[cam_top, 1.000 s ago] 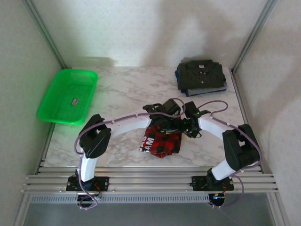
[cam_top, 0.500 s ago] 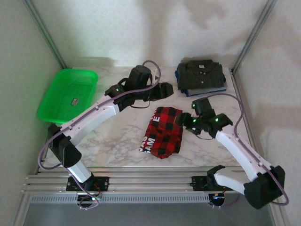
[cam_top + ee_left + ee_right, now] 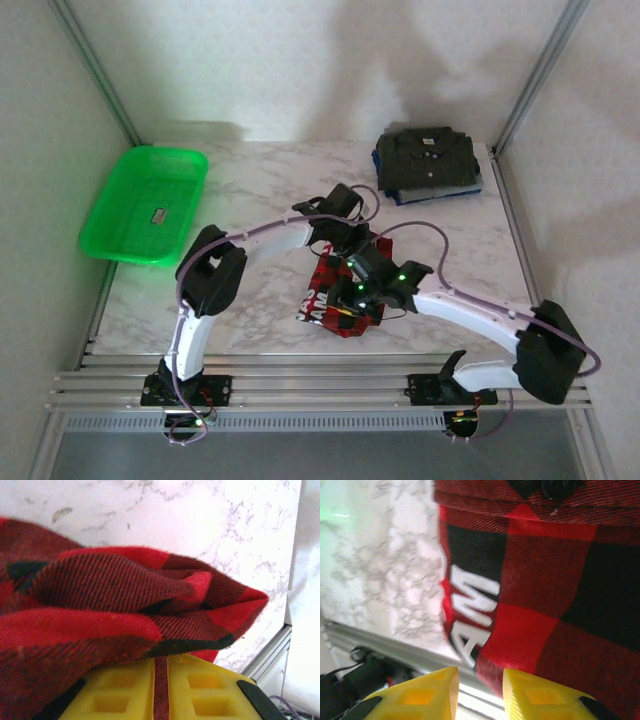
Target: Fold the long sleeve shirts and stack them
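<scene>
The red-and-black plaid shirt [image 3: 335,318] lies bunched at the table's near middle, its white lettering [image 3: 470,615] facing the front edge. My left gripper [image 3: 350,243] is at the shirt's far edge. In the left wrist view the yellow fingers [image 3: 120,692] are shut on a strip of plaid cloth [image 3: 100,590]. My right gripper [image 3: 345,295] hovers over the shirt's near left part. Its fingers [image 3: 430,695] stand apart with nothing between them, next to the plaid hem [image 3: 545,590]. A folded dark grey-olive shirt [image 3: 428,155] rests on a blue garment [image 3: 440,194] at the back right.
A green plastic basket [image 3: 145,205] sits at the back left of the marble table [image 3: 260,190]. The metal rail [image 3: 320,385] runs along the near edge, close to the plaid shirt's hem. Frame posts rise at both back corners.
The left arm swung back from the far side to the shirt's far edge and closed on the cloth. The right arm moved left over the shirt, its jaws closing.
</scene>
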`<state>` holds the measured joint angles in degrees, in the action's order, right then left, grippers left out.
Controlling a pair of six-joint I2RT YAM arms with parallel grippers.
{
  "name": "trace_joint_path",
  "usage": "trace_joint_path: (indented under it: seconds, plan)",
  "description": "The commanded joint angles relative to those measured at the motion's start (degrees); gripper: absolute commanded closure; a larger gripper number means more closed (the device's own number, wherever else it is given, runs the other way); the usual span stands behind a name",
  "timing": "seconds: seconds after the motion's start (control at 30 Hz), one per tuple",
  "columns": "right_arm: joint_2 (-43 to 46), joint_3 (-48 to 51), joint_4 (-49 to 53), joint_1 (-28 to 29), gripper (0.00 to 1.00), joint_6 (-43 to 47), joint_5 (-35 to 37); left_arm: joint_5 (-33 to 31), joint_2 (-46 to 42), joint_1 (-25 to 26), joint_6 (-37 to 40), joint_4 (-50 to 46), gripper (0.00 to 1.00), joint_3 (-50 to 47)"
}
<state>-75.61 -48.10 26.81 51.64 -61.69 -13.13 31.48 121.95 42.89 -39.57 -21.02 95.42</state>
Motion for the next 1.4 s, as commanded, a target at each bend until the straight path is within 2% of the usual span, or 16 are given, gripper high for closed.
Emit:
trace_joint_path:
  seconds: [0.0,0.13,0.33,0.57,0.67,0.77,0.83,0.9,1.0,1.1,1.17,1.27,1.37]
  plan:
    - [-2.5,-2.7,5.3,0.0,0.72,-1.7,7.4,-4.5,1.8,-1.2,2.4,0.2,0.85,4.2]
    - [-1.0,-1.5,12.4,-0.2,0.73,-2.0,13.6,-9.6,3.7,-2.1,4.5,-0.5,0.84,5.7]
    - [0.3,8.6,6.8,-1.8,0.75,-4.6,13.2,-10.8,5.9,-2.8,5.6,1.8,0.82,6.1]
    - [0.4,10.4,5.2,-2.5,0.75,-5.4,14.1,-15.1,5.4,-3.0,3.4,6.9,0.74,5.4]
    - [2.0,6.8,8.9,-2.5,0.75,-4.0,14.2,-13.4,3.5,-3.1,1.6,9.9,0.57,6.3]
    - [4.3,0.3,16.4,-2.6,0.72,-2.1,16.0,-11.6,0.4,-3.2,-0.8,9.4,0.33,9.8]
    - [5.5,-4.5,22.0,-3.8,0.65,-0.4,17.2,-12.1,-3.4,-4.0,-2.7,8.2,0.18,10.8]
    - [6.1,-8.1,25.0,-6.0,0.58,1.8,17.8,-11.8,-6.7,-5.8,-4.4,5.8,0.11,11.3]
    - [4.6,-13.3,26.4,-12.0,0.41,7.5,16.6,-11.5,-11.5,-9.9,-3.3,-1.3,0.08,10.7]
    - [-1.8,-19.6,27.3,-17.5,0.32,16.2,14.9,-10.1,-17.8,-13.8,0.4,-4.3,0.07,3.9]
    - [-7.8,-24.0,27.4,-19.6,0.30,21.7,14.0,-7.0,-22.6,-16.0,2.0,-2.3,0.05,-3.7]
    - [-16.8,-30.1,27.1,-21.2,0.26,28.3,13.7,1.0,-28.2,-18.7,1.7,5.1,0.05,-18.1]
    - [-23.7,-33.2,25.0,-22.8,0.26,31.1,10.5,7.2,-30.8,-19.1,-0.6,13.4,0.05,-29.3]
